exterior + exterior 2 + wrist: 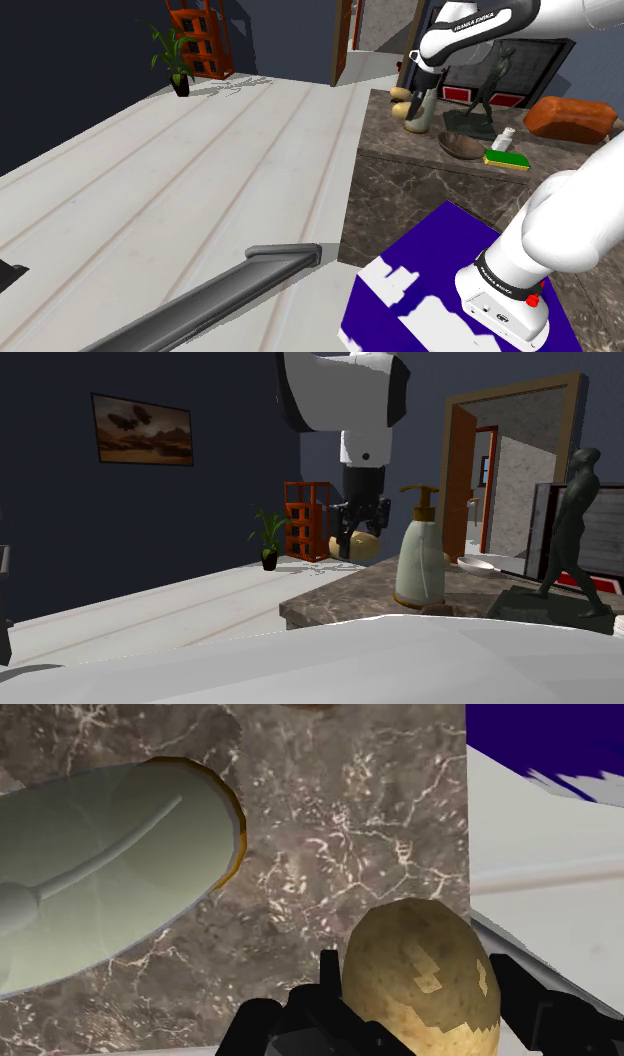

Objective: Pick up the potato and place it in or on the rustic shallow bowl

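Potato (415, 989) clasped by gripper (415, 964), nr soap btl (100, 874).

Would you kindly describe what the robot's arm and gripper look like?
The arm is made of rounded white segments with dark joints, black FRANKA EMIKA lettering on one link and a small red spot near its base. The gripper is all black, with two fingers.

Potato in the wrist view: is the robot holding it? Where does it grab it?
Yes. The gripper is shut on the potato, with its two black fingers clasping the potato's opposite sides near its lower half.
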Controlling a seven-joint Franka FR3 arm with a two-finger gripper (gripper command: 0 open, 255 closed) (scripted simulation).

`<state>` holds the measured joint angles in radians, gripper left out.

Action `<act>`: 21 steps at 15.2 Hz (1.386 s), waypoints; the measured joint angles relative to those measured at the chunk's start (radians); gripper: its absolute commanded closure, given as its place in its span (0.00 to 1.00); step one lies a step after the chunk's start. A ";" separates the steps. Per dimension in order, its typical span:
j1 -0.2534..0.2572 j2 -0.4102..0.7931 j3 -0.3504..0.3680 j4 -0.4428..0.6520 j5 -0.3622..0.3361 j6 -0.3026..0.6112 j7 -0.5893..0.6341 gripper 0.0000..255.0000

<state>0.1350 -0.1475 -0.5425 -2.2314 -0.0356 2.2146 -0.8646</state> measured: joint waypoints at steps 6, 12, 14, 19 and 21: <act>-0.036 -0.077 -0.022 -0.040 -0.046 -0.028 -0.029 1.00; -0.110 -0.180 -0.086 -0.111 -0.115 -0.044 -0.120 1.00; -0.145 -0.223 -0.111 -0.140 -0.145 -0.052 -0.157 1.00; -0.203 -0.268 -0.180 -0.160 -0.189 -0.065 -0.254 1.00; -0.207 -0.265 -0.193 -0.175 -0.193 -0.047 -0.267 1.00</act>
<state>-0.0724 -0.4124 -0.7355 -2.4059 -0.2285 2.1672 -1.1311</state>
